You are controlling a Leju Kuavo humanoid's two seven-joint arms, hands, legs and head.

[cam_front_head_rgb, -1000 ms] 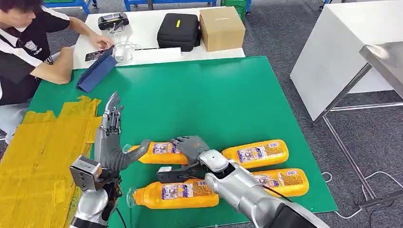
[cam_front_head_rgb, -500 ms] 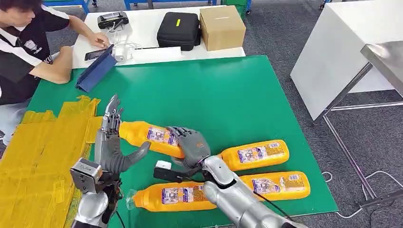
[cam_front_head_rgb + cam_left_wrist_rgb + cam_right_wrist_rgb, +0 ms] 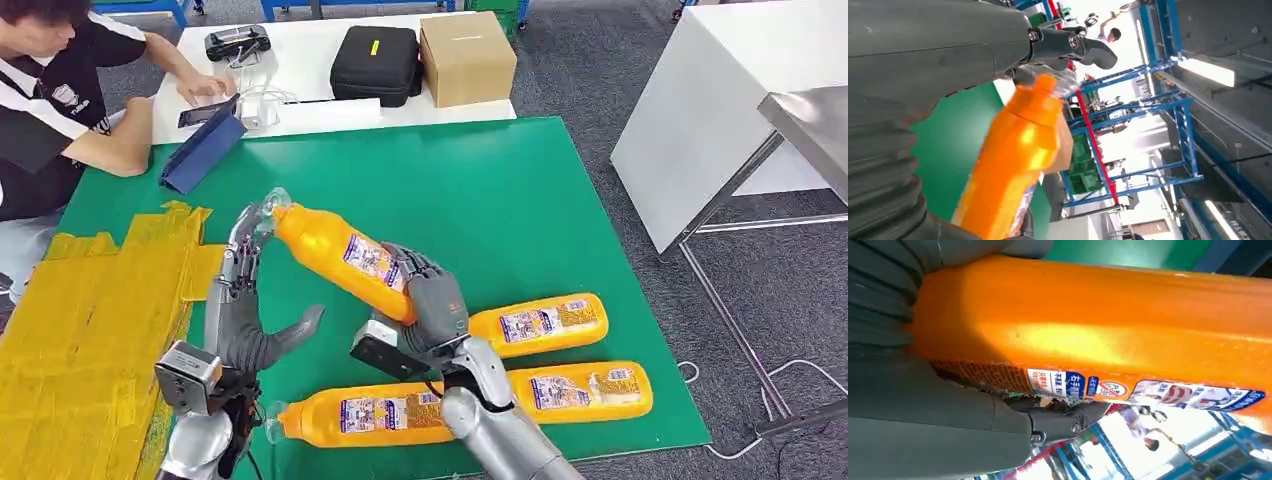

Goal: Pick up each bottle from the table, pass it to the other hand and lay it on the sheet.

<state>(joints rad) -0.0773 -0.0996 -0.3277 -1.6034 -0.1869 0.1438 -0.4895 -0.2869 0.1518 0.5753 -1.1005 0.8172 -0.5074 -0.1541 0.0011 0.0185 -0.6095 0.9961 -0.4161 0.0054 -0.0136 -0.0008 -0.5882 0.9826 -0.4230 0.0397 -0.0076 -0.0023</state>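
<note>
Gripping the raised bottle [image 3: 335, 252] in right hand [image 3: 432, 300]; left hand [image 3: 243, 300] wide, empty; could drop it if released early.

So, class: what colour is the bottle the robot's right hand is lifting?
Orange. The bottle in the right hand shows best in the head view.

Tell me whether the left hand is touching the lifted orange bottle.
Cannot tell. In the head view the left hand stands open beside the bottle, fingertips at its cap; neither that view nor the left wrist view shows contact or a gap plainly.
</note>
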